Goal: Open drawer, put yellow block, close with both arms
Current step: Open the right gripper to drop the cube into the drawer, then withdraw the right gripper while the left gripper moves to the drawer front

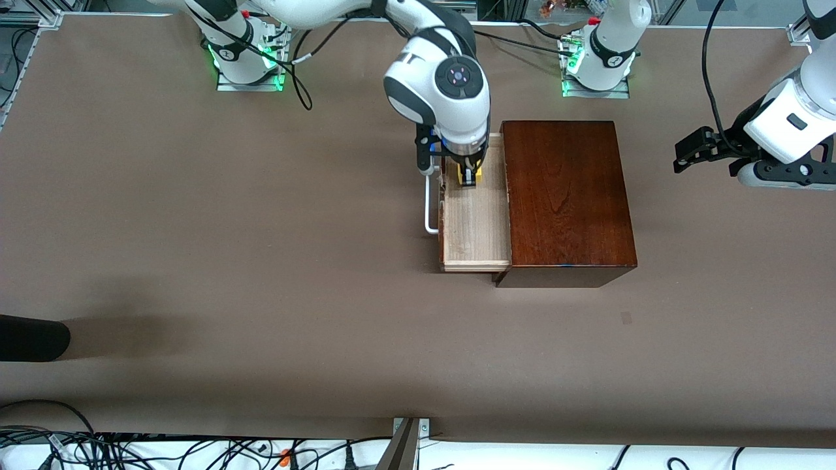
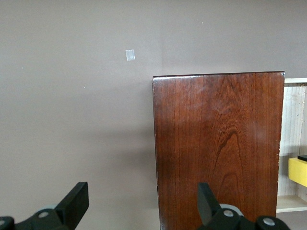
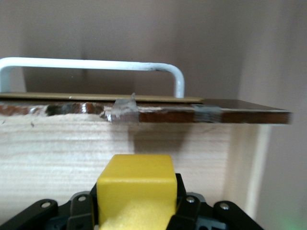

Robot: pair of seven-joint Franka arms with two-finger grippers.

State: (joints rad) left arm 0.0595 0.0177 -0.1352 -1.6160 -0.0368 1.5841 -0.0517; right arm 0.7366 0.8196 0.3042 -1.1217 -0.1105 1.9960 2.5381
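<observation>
The drawer [image 1: 477, 228] stands pulled out of the dark mahogany box [image 1: 567, 196], toward the right arm's end of the table, and its white handle [image 1: 430, 209] shows. My right gripper [image 1: 469, 180] is shut on the yellow block [image 1: 471, 174] and holds it low over the pale tray, close to the drawer front. In the right wrist view the block [image 3: 135, 184] sits between the fingers, facing the handle [image 3: 96, 64]. My left gripper [image 1: 684, 156] is open and empty, waiting over the table at the left arm's end. Its wrist view shows the box [image 2: 218, 143] and the block [image 2: 297, 171].
A small tape patch [image 1: 626, 318] lies on the brown table nearer the front camera than the box. A dark object [image 1: 32, 338] juts in at the right arm's end. Cables run along the table's front edge.
</observation>
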